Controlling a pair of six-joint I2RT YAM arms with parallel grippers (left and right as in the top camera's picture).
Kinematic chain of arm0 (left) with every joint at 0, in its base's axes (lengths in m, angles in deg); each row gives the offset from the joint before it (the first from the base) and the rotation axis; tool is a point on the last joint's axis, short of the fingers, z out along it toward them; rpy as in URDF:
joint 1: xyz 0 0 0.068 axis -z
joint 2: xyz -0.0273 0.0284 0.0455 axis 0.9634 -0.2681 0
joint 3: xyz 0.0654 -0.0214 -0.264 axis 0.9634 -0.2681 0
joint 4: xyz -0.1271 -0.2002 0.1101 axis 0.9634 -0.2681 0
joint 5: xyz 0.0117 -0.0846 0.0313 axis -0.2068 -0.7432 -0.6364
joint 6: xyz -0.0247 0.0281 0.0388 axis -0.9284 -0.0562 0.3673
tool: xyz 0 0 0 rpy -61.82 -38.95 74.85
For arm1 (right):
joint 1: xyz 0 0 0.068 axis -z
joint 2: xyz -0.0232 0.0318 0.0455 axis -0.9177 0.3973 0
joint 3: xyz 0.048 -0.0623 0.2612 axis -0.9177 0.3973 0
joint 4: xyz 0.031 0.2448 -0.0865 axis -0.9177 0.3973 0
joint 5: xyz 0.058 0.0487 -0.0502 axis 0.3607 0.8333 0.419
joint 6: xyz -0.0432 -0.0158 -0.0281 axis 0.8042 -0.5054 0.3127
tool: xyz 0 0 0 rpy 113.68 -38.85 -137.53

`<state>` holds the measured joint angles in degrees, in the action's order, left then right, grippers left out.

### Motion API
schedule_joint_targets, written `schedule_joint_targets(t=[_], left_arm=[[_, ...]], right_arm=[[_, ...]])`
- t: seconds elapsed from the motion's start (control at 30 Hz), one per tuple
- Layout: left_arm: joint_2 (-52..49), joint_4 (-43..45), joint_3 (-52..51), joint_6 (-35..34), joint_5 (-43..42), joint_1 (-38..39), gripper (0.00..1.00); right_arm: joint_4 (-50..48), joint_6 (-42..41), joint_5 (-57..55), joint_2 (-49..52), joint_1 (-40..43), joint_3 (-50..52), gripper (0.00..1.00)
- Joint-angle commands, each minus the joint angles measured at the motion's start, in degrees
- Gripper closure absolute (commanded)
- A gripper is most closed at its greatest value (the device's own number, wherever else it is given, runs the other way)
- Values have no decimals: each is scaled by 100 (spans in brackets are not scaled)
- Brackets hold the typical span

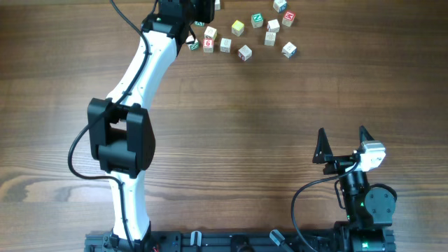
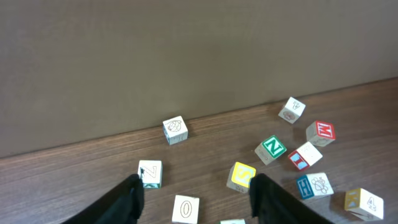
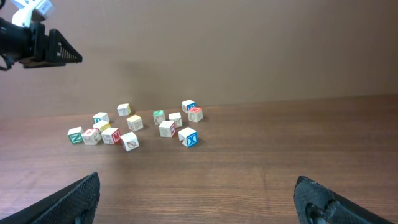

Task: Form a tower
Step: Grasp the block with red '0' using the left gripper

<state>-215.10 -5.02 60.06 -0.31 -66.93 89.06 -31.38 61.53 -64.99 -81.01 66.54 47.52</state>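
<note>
At the table's [image 1: 245, 126] far edge: every cube lies loose, and no tower stands in any view.

Your left gripper [image 2: 196, 183] hangs above the left end of the scattered cubes [image 1: 241, 31], jaws apart and holding nothing. Your right gripper [image 1: 342, 133] waits near its base, well apart from them, spread wide and empty. The "0" cube [image 2: 185, 208] lies below your left fingers, with a green-marked cube [image 2: 150, 173] near it. If you descend off-centre, a finger will likely shove one of them aside. Pinch a corner rather than flat faces and the cube may twist out. Once you stack, a crooked release could topple the column.
</note>
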Motion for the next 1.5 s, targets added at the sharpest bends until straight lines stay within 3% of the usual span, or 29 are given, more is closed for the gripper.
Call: schedule_joint_targets(t=[0.0,0.03,0.07,0.33,0.53,0.67,0.77,0.93,1.13,1.3,1.37,1.47], left_arm=[[-131,7,35,17,52,-31,27],[-203,72,35,17,52,-31,4],[-337,153,35,17,52,-33,0],[-1207,258,35,96,9,42,0],[-1609,319,35,96,-256,55,10],[-1755,297,35,122,-273,66,10],[-1784,295,35,501,-291,79,13],[-1788,284,35,638,-267,76,36],[-1829,544,35,741,-96,55,21],[-1934,693,35,739,-96,55,19],[-2026,752,35,737,-96,55,20],[-2127,730,35,737,-96,55,34]], right_arm=[[-13,-4,-81,-26,31,7,0],[-15,-2,-81,-26,31,7,0],[-15,-7,-81,-26,31,7,0],[-13,-4,-83,-26,31,7,0],[-15,-4,-83,-26,31,7,0],[-15,-2,-83,-26,31,7,0],[-13,-4,-81,-26,31,7,0],[-15,-4,-81,-26,31,7,0],[-15,-4,-81,-26,31,7,0],[-13,-4,-81,-26,31,7,0],[-13,-2,-81,-26,31,7,0],[-15,-7,-81,-26,31,7,0]])
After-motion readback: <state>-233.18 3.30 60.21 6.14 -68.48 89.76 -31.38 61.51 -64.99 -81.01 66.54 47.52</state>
